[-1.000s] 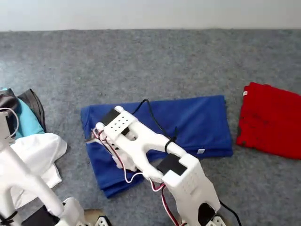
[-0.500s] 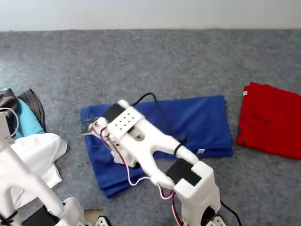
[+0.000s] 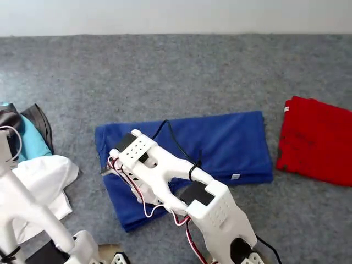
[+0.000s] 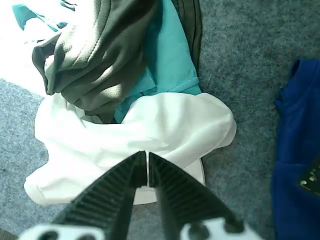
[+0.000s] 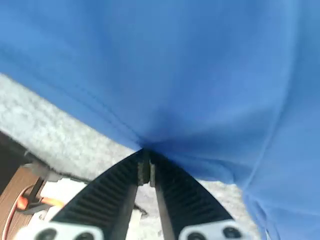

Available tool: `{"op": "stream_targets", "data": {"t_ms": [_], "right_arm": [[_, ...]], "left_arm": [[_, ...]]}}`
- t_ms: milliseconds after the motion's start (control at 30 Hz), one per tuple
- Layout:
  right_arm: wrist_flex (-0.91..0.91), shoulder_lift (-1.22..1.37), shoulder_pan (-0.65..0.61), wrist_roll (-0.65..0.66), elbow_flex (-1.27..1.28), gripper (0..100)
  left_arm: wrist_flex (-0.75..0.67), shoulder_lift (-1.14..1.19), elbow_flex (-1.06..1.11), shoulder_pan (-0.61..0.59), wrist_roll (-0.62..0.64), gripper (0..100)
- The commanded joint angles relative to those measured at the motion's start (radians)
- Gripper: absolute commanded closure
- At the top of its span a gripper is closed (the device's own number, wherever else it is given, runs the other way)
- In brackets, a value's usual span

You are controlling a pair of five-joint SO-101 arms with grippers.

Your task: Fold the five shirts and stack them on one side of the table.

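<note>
- On your left nothing has shifted in the last second. The left claw (image 4: 148, 161) hangs with its jaws together on nothing, well above the white shirt (image 4: 165, 125). That shirt lies crumpled with the teal shirt (image 4: 170, 55) and the grey shirt (image 4: 95, 45) at the left edge of the bench (image 3: 165, 71). All three are yet to be folded.
- In the middle, the right claw (image 5: 145, 165) has swung toward the far side with the hem raised a little, then come back down close to where it started. The blue shirt (image 3: 220, 143) lies much as it did, so I judge that you have gained no fold yet.
- The right claw is clamped on the blue shirt's left hem. The rest of the cloth spreads flat to the right of the claw, under that arm.
- On your right, the red shirt (image 3: 316, 140) sits folded and unmoved, apart from the blue one. It looks like the start of your stack.
</note>
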Motion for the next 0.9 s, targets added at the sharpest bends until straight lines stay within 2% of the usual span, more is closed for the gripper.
{"op": "stream_targets", "data": {"t_ms": [0,300,400,500,567,700,867], "right_arm": [[0.042,-0.021,0.008,0.000,-0.031,98.9],[0.036,-0.268,0.004,-0.009,-0.017,98.4],[0.015,-0.364,-0.035,-0.009,0.037,91.2],[-0.015,-0.475,-0.108,-0.009,0.161,81.3],[-0.065,-0.542,-0.165,-0.009,0.275,79.4],[-0.278,-0.627,-0.228,-0.009,0.466,79.1],[-0.394,-0.579,-0.282,-0.009,0.522,74.5]], "left_arm": [[0.014,-0.032,-0.004,-0.005,0.000,98],[0.014,-0.032,-0.004,-0.008,0.000,98],[0.012,-0.025,-0.005,-0.038,-0.003,95],[0.012,-0.023,-0.005,-0.072,-0.005,87],[0.012,-0.023,-0.004,-0.092,-0.005,84],[0.012,-0.023,-0.004,-0.095,-0.005,84],[0.012,-0.023,-0.004,-0.092,-0.005,84]]}}
